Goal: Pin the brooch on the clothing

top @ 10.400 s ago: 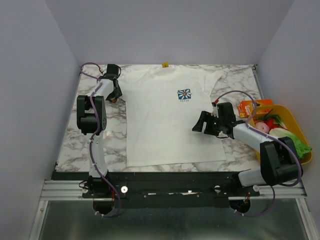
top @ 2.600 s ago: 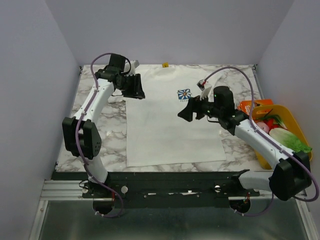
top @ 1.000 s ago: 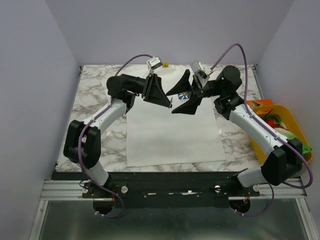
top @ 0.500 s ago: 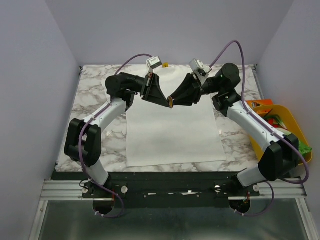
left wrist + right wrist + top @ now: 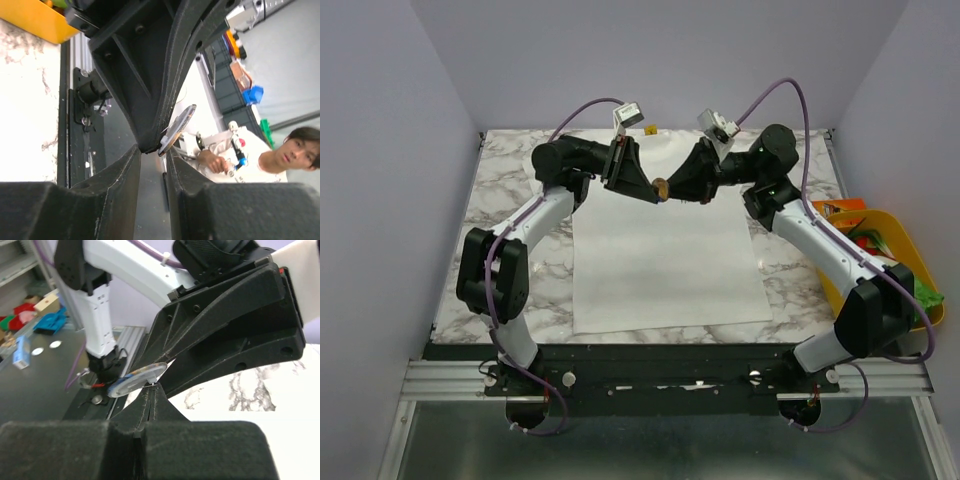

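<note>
The white clothing [image 5: 660, 262] lies flat on the marble table. Both arms are raised over its chest, tips meeting. The brooch [image 5: 660, 186], a small round disc, hangs in the air between them. My right gripper [image 5: 671, 188] is shut, and its tips [image 5: 152, 389] pinch the thin pin at the back of the brooch [image 5: 134, 380]. My left gripper [image 5: 653, 194] faces it with a narrow gap between its jaws [image 5: 152, 150]. The brooch [image 5: 177, 127] sits edge-on by the left gripper's right fingertip. The arms hide the flower print.
A yellow bin [image 5: 912, 243] with toy vegetables stands at the table's right edge, an orange packet [image 5: 819, 212] beside it. The shirt's yellow neck label [image 5: 650, 129] lies at the back. Grey walls close in three sides.
The right jaws came in wide open, then shut on the brooch at the left gripper's tip. The left jaws have loosened. Both tips rose high over the table.
</note>
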Action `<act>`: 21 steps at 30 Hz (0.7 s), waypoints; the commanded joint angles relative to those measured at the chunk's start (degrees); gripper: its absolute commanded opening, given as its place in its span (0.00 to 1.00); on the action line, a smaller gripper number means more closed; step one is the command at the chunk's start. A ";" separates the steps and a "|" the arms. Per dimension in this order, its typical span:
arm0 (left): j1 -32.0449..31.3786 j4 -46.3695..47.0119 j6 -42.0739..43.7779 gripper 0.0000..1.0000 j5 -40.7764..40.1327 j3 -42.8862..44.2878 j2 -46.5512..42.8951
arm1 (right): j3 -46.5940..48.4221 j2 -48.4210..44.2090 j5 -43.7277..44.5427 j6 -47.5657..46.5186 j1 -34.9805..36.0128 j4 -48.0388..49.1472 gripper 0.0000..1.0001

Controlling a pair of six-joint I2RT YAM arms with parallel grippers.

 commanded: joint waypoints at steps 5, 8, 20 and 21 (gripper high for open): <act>5.85 20.32 -3.12 0.55 -4.27 -0.05 6.63 | 0.71 3.54 11.58 -4.93 0.68 -12.47 0.00; 6.99 20.41 -2.42 0.59 -4.71 -1.64 6.98 | -1.04 4.51 12.37 -6.25 0.50 -13.62 0.01; 9.19 20.32 -1.98 0.62 -3.83 -5.50 7.86 | -5.36 6.09 14.74 -5.99 0.50 -12.03 0.04; 9.46 20.32 -1.80 0.60 -4.09 -5.68 7.77 | -5.36 5.83 15.62 -7.04 0.50 -14.30 0.05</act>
